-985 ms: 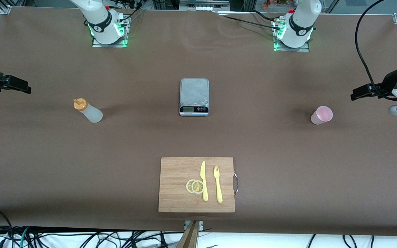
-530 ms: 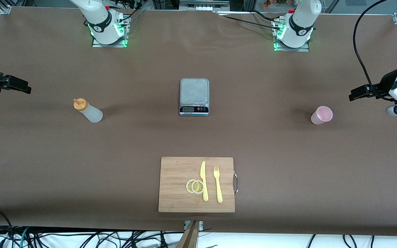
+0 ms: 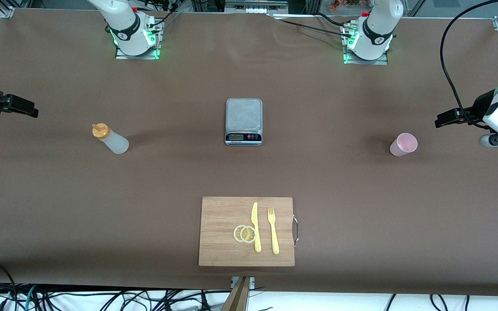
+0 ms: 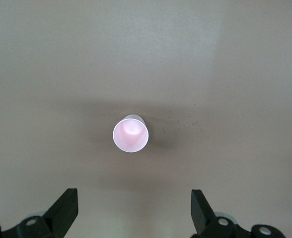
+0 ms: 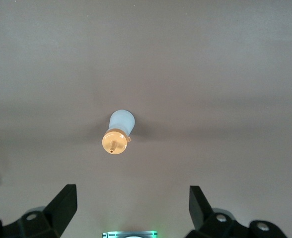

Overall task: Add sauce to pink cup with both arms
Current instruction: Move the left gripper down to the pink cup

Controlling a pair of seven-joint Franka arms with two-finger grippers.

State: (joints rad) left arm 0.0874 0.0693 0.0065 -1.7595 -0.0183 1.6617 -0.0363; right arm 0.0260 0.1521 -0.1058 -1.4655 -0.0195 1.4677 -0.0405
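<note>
Both my grippers up high, fingers spread wide, empty.

Right gripper (image 5: 131, 208) hangs over the upright sauce bottle (image 3: 110, 138); scale (image 3: 243, 121) mid-table, cutting board (image 3: 221, 216) at its six o'clock; left gripper (image 4: 133, 210) over the pink cup (image 3: 403, 144).

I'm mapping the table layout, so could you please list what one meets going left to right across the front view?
Right end effector → sauce bottle → kitchen scale → pink cup → left end effector. The cutting board lies nearer the camera, overlapping the scale's span.
</note>
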